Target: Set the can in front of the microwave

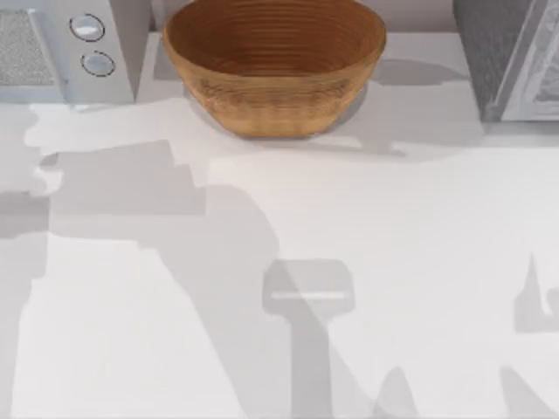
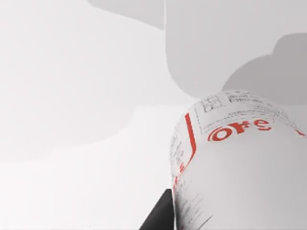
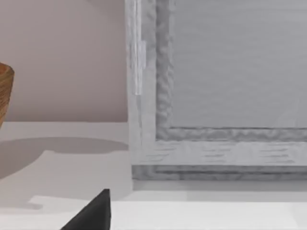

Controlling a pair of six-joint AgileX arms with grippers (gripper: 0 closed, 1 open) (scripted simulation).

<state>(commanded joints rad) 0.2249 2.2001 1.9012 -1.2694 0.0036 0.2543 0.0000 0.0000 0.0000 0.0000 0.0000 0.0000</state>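
The can point(image 2: 240, 158) is very close in the left wrist view, its white label with red lettering turned to the camera and the pale table some way beneath it. My left gripper point(image 2: 225, 215) is shut on the can, and one dark finger point(image 2: 158, 215) lies against its side. The microwave point(image 1: 61, 52) stands at the table's back left, pale grey-white, with two round silver dials point(image 1: 92, 44) and a speckled door window. A dark tip of my right gripper point(image 3: 91, 215) points toward the darker appliance point(image 3: 216, 96).
A big woven brown basket point(image 1: 275, 65) sits at the back centre, between the microwave and a darker grey appliance point(image 1: 511, 57) at the back right. The basket's edge point(image 3: 5, 93) also shows in the right wrist view. Arm shadows fall across the white table point(image 1: 419, 227).
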